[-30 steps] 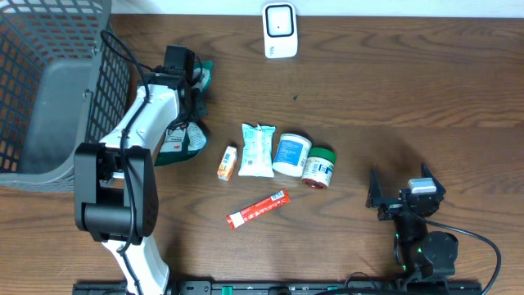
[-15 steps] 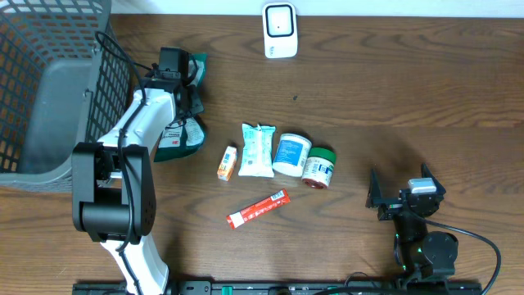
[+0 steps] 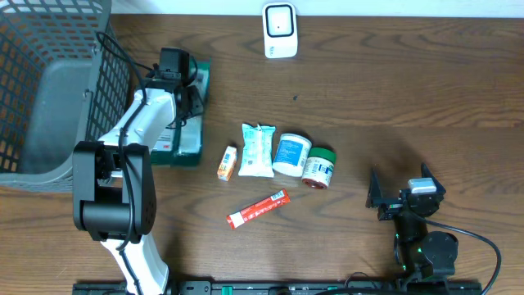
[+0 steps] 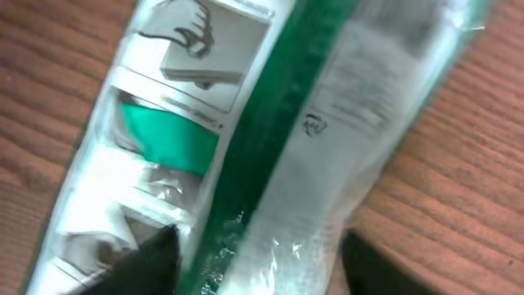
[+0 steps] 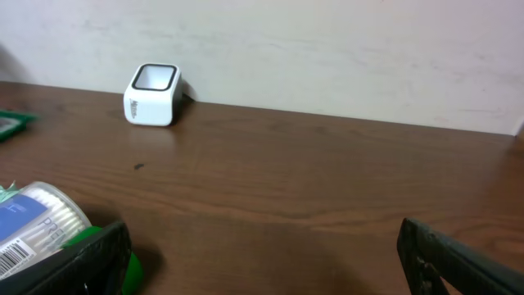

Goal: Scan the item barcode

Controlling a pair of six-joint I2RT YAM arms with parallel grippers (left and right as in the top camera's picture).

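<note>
Your left gripper (image 3: 180,80), shut a sec ago, now has jaws apart over the green-and-white plastic packet (image 3: 187,139), lying flat on the brown wooden bench (image 3: 409,98) beside the grey mesh basket (image 3: 49,98), so scan prob. needs a re-grip; right gripper (image 3: 399,195) spread wide, empty.

Table (image 3: 409,82) (dark wood) carries scanner (image 3: 280,31), tubs (image 3: 291,155), packets (image 3: 256,150).

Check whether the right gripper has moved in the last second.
No. The right gripper sits the same distance right of the green-lidded jar, jaws open.
</note>
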